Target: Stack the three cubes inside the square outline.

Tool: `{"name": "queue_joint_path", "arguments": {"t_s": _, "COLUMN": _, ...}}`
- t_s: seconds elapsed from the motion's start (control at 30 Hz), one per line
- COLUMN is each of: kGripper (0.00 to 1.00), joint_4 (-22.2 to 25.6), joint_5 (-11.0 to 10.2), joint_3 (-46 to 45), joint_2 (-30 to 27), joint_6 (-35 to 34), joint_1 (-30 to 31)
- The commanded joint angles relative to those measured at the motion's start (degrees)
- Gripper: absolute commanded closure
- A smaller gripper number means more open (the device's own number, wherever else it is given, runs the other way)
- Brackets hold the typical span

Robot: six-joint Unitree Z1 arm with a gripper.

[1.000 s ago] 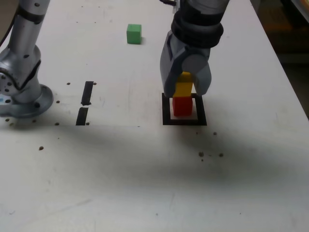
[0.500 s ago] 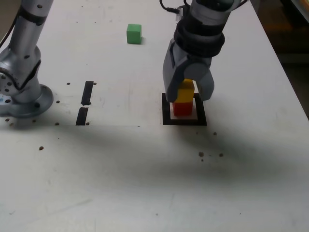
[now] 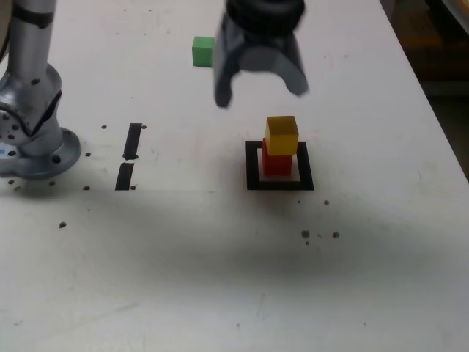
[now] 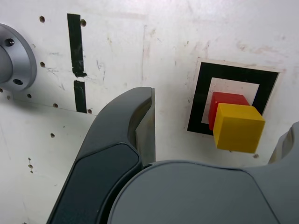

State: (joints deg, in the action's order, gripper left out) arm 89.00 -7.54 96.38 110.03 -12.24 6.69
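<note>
White desk point(image 3: 381, 242) w/ grey gripper point(image 3: 260, 82) spread wide, empty, above thick black square outline point(image 3: 253, 165). Small yellow cube point(image 3: 281, 136) sits atop red cube point(image 3: 277, 163) inside outline, slightly offset; green cube point(image 3: 204, 51) well apart. Risk: offset stack may topple when green lands.

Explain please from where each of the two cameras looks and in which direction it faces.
Exterior view: sits off the arm, high in front of the table, looking down; it shows the arm base and the open gripper above the stack.
Wrist view: sits on the wrist, looking down past the gripper fingers.
Both show the yellow cube on the red cube in the square outline, plus the two black strips.
</note>
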Motion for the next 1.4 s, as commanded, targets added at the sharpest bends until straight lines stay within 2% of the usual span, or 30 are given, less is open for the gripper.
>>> {"name": "queue_joint_path", "arguments": {"t_s": 0.0, "kGripper": 0.01, "joint_4": 1.5, "joint_5": -1.0, "joint_3": -2.5, "joint_2": -7.4, "joint_6": 2.7, "joint_1": -3.5}}
{"name": "queue_joint_path", "arguments": {"t_s": 0.13, "kGripper": 0.00, "joint_4": 0.9, "joint_5": -2.0, "joint_3": -7.1, "joint_2": -15.0, "joint_6": 13.5, "joint_1": -14.0}}
{"name": "queue_joint_path", "arguments": {"t_s": 0.27, "kGripper": 0.00, "joint_4": -1.7, "joint_5": -4.2, "joint_3": -8.7, "joint_2": -16.8, "joint_6": 29.3, "joint_1": -27.5}}
{"name": "queue_joint_path", "arguments": {"t_s": 0.37, "kGripper": 0.00, "joint_4": -5.5, "joint_5": -5.7, "joint_3": -7.8, "joint_2": -14.5, "joint_6": 40.8, "joint_1": -38.2}}
{"name": "queue_joint_path", "arguments": {"t_s": 0.53, "kGripper": 0.00, "joint_4": -9.0, "joint_5": -6.0, "joint_3": -4.4, "joint_2": -6.5, "joint_6": 50.6, "joint_1": -48.8}}
{"name": "queue_joint_path", "arguments": {"t_s": 0.7, "kGripper": 0.01, "joint_4": -12.7, "joint_5": -7.3, "joint_3": -4.6, "joint_2": -0.2, "joint_6": 53.5, "joint_1": -51.8}}
{"name": "queue_joint_path", "arguments": {"t_s": 0.9, "kGripper": 0.01, "joint_4": -18.6, "joint_5": -9.3, "joint_3": -9.7, "joint_2": 1.8, "joint_6": 54.1, "joint_1": -54.5}}
{"name": "queue_joint_path", "arguments": {"t_s": 1.1, "kGripper": 0.03, "joint_4": -22.7, "joint_5": -9.7, "joint_3": -12.0, "joint_2": 3.9, "joint_6": 57.6, "joint_1": -56.4}}
{"name": "queue_joint_path", "arguments": {"t_s": 1.37, "kGripper": 0.08, "joint_4": -25.9, "joint_5": -9.7, "joint_3": -12.8, "joint_2": 6.3, "joint_6": 61.5, "joint_1": -54.5}}
